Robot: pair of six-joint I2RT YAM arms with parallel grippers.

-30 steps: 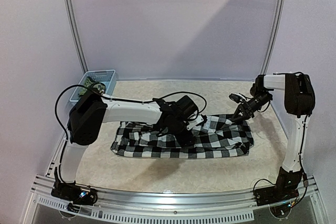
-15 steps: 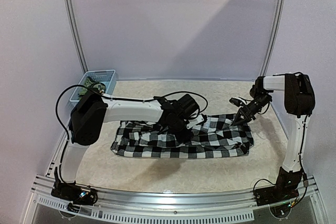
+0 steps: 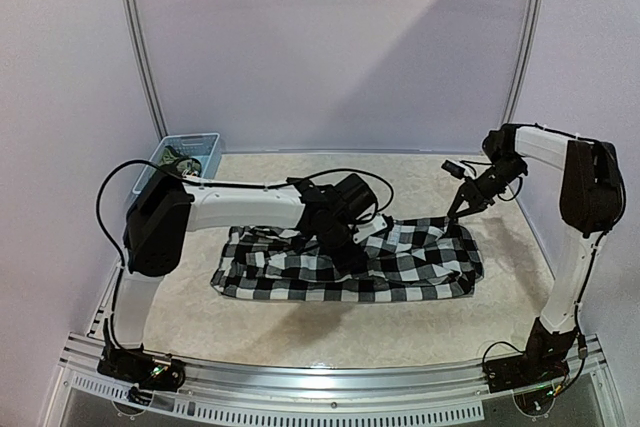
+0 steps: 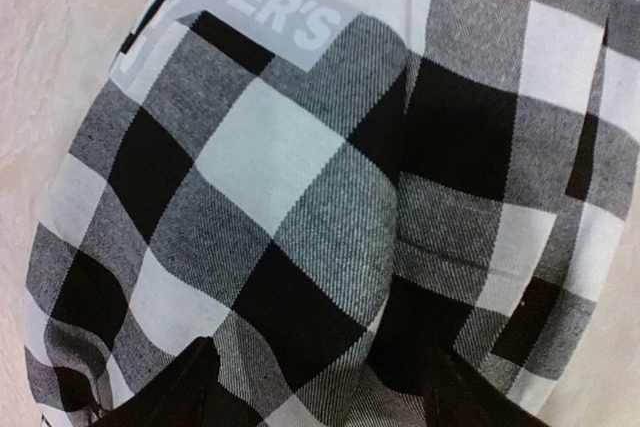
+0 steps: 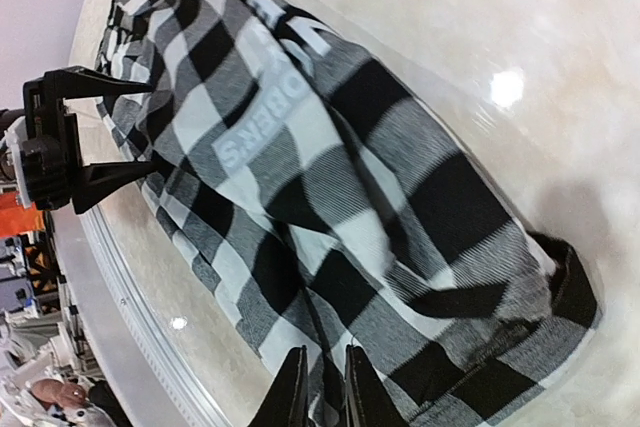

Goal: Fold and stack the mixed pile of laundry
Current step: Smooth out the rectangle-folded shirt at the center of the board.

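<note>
The black-and-white checked shirt (image 3: 400, 265) lies spread across the middle of the table. My left gripper (image 3: 343, 247) presses down on its middle. In the left wrist view its fingers (image 4: 170, 392) stand wide apart and open, straddling a raised fold of the shirt (image 4: 300, 197) with a grey printed label. My right gripper (image 3: 463, 209) is just above the shirt's far right corner. Seen from the right wrist, that gripper (image 5: 320, 392) is slightly open, with nothing between its fingertips. Something olive-green (image 3: 172, 161) lies in the basket.
A light blue lattice basket (image 3: 195, 142) stands at the far left corner of the beige table (image 3: 300, 332). A metal rail (image 3: 320, 387) runs along the near edge, and curved frame posts rise at both sides.
My right gripper has moved up and toward the far right, leaving the shirt's corner where it was. The left gripper stayed on the shirt's middle and barely moved.
</note>
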